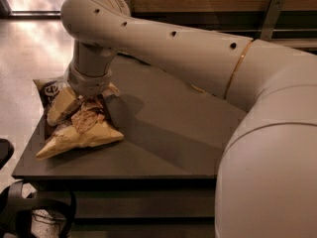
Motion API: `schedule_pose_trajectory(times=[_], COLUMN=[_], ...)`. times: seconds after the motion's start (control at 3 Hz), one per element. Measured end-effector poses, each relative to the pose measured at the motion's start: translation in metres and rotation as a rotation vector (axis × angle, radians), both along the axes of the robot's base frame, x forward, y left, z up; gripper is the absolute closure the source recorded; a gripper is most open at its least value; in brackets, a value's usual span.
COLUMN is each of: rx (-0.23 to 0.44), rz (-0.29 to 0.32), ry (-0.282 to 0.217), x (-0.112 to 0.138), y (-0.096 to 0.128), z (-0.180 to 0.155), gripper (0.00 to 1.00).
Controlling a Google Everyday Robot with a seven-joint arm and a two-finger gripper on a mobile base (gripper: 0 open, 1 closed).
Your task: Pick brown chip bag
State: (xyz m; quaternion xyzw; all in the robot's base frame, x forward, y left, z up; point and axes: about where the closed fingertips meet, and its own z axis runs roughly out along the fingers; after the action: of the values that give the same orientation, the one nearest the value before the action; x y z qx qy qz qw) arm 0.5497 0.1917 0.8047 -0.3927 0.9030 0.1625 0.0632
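Gripper (87, 99) is low over the bag (81, 135) at the far left of the table (168, 133). Its jaws are spread, one finger (62, 105) left of the bag's dark top end and the other peeking out on the right, nothing pinched yet. The bag lies flat by the front-left corner, pale end toward the front edge. To me it looks light, puffy and crinkly, with slick film and crushable chips. You'd best pinch a loose fold near the top, squeeze gently, and watch for slipping.

Gripper (85, 99) on brown chip bag (79, 134), left edge of grey table (173, 133)
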Motion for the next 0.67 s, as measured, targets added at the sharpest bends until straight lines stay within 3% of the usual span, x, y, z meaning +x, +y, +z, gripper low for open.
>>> schedule_pose_trajectory(times=[0.67], rx=[0.000], rz=[-0.001], ry=[0.004], x=[0.0005], y=[0.0008], z=[0.0090], gripper=[0.47])
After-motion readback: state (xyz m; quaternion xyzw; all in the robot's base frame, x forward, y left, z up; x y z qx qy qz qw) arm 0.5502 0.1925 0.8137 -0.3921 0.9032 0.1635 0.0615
